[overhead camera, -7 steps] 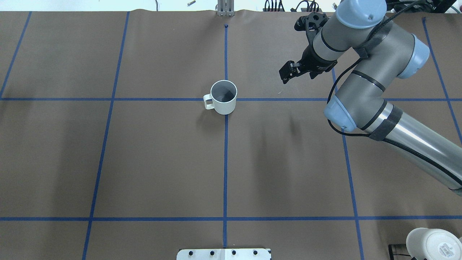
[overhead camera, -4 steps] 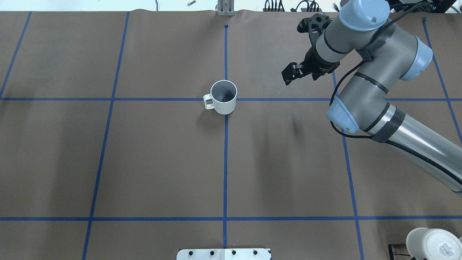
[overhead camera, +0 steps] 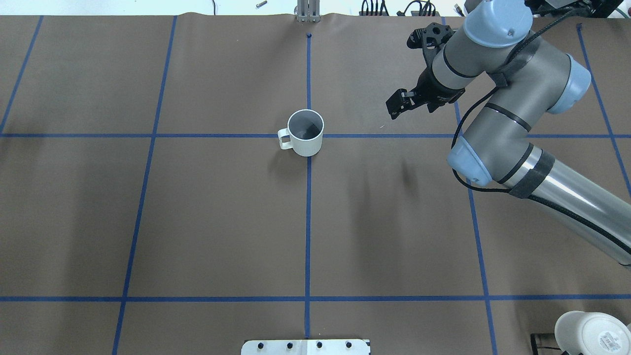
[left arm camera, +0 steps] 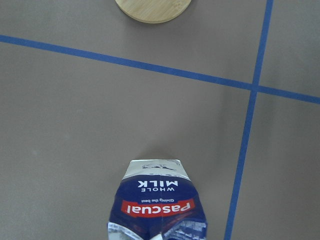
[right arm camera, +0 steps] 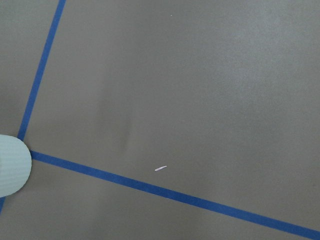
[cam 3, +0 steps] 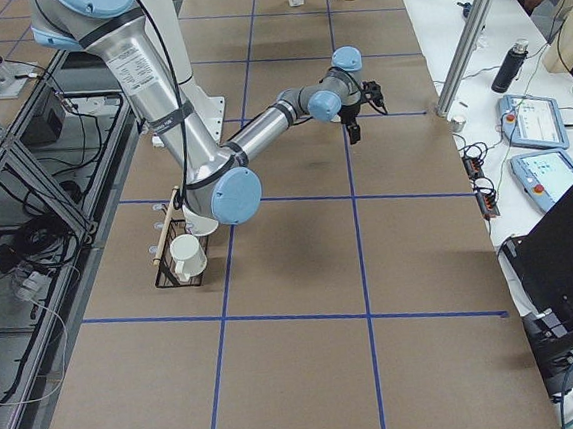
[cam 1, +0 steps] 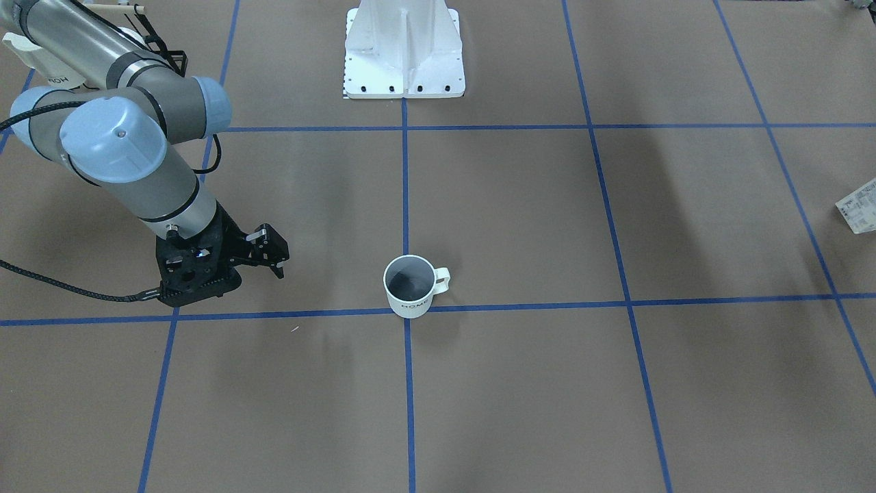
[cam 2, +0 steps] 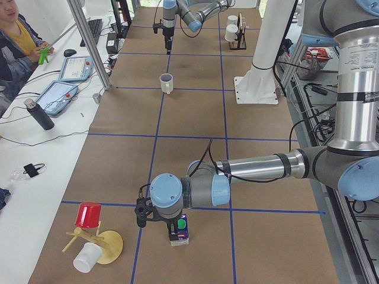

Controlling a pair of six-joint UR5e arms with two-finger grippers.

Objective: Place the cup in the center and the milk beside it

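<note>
The cup (overhead camera: 305, 132) stands upright on the crossing of the blue tape lines at the table's middle, handle toward my left. It also shows as the cup (cam 1: 409, 286) with "HOME" lettering and as the cup (cam 2: 166, 83). My right gripper (overhead camera: 397, 105) hangs open and empty well to the cup's right, apart from it; the right gripper (cam 1: 272, 250) holds nothing. The milk (cam 2: 179, 231) stands upright far out on my left, and the milk (left arm camera: 159, 205) fills the bottom of the left wrist view. My left gripper (cam 2: 170, 225) sits right at the carton; I cannot tell its state.
A wooden stand (cam 2: 98, 245) with a red cup and a white cup lies beside the milk. A black wire rack (cam 3: 175, 264) with white mugs (overhead camera: 591, 334) stands near my right. The white robot base (cam 1: 404, 55) sits behind the cup. An operators' desk (cam 2: 56, 94) borders the far side.
My right arm has drifted slightly farther right, away from the cup, with its gripper still empty. The cup has not moved.
</note>
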